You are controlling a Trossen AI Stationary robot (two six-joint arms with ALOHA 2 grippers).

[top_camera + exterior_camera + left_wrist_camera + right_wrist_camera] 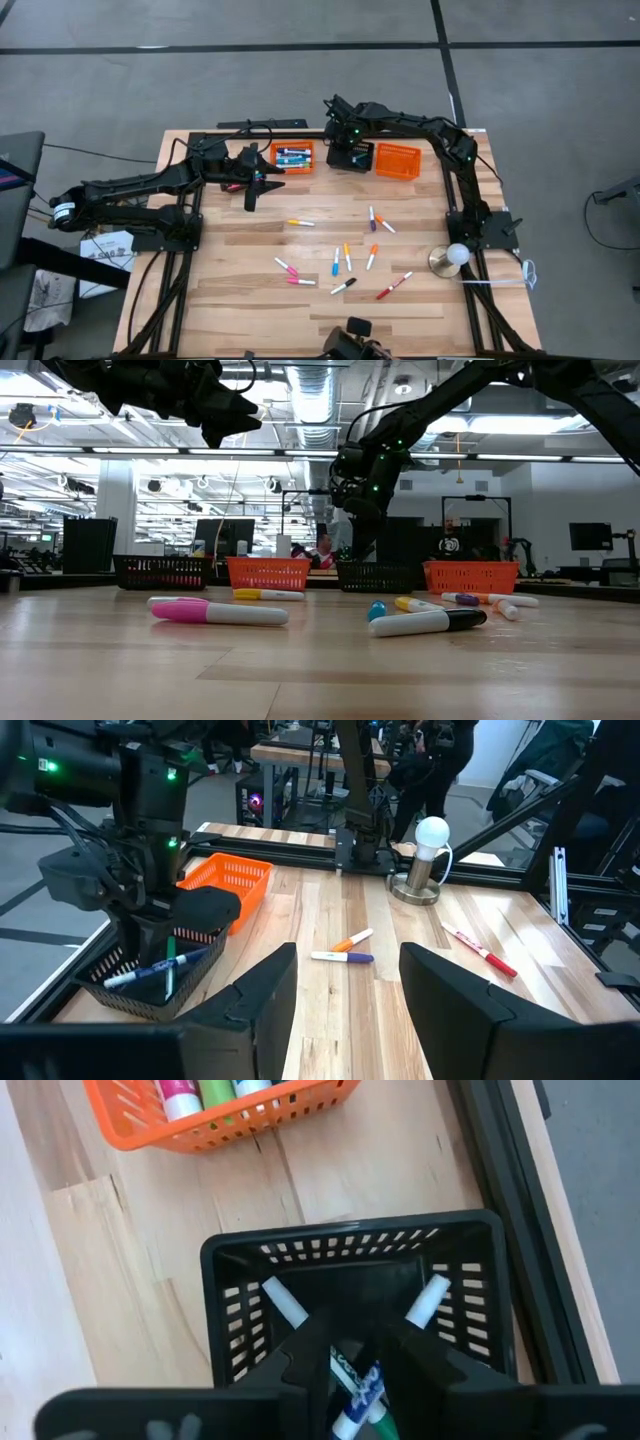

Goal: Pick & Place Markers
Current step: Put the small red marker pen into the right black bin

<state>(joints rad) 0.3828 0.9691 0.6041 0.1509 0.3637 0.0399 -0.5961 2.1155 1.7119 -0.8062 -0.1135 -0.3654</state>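
Several markers lie loose on the wooden table, among them a yellow one (300,222), a blue one (335,262) and a pink one (215,611). My right gripper (360,1355) points steeply down into a black basket (350,1250) at the far edge. Its fingers stand a narrow gap apart. A blue marker (352,1380) and a green marker (376,1402) show in that gap, down in the basket. The two markers lie crossed. My left gripper (345,990) hangs open above the table's far left, nothing between its fingers.
An orange basket (293,157) holding markers stands left of the black one, and another orange basket (398,160) to its right. A second black basket (160,572) sits farther left. A lamp with a white bulb (455,257) stands near the right edge. A dark frame (300,132) borders the table.
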